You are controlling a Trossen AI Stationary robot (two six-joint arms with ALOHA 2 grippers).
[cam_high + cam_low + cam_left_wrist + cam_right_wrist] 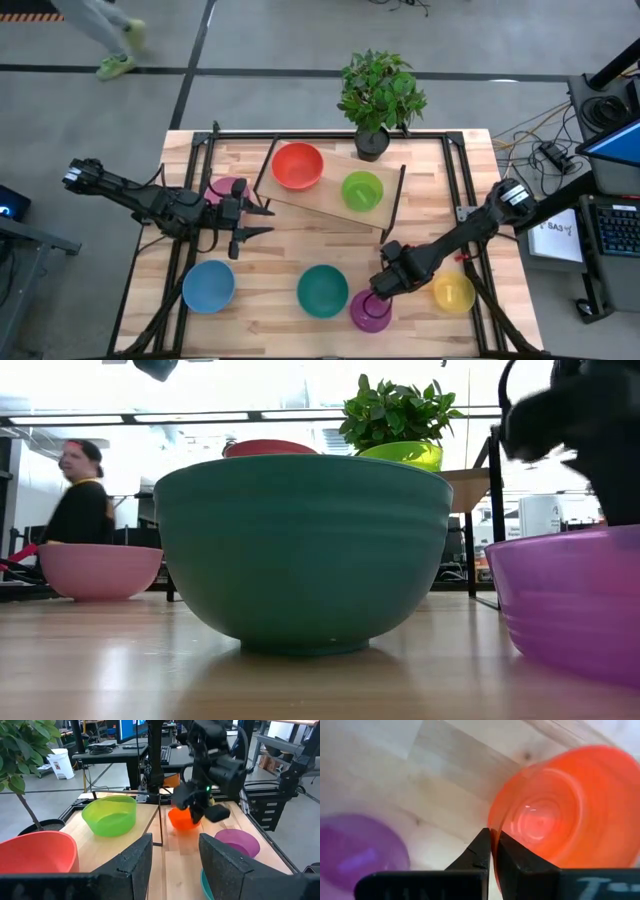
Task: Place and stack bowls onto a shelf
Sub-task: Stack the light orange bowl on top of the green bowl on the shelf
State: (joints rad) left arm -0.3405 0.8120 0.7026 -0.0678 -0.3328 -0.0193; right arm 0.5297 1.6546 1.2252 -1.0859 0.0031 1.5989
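Note:
My right gripper [491,851] is shut on the orange bowl [555,815], which in the left wrist view [182,817] shows under that gripper, beside the purple bowl [370,310]. The arm hides the orange bowl in the high view. My left gripper [255,222] is open, touches nothing and hovers beside the pink bowl [228,190]. The red-orange bowl [298,165] and the lime green bowl [362,190] stand on the shelf [325,205]. The blue [208,285], teal [322,290] and yellow [453,292] bowls rest on the tabletop. My right gripper pinches the orange bowl's rim [492,827], with one finger [515,862] inside the bowl and the other [476,854] outside. The bowl is tilted and its opening faces the wrist camera. Whether its bottom is clear of the table, I cannot tell.
A potted plant [375,100] stands at the shelf's far end. Black frame rods run along the table's left and right edges. The teal bowl [300,550] and the purple bowl [575,600] fill the low view. A person [80,500] stands beyond the table.

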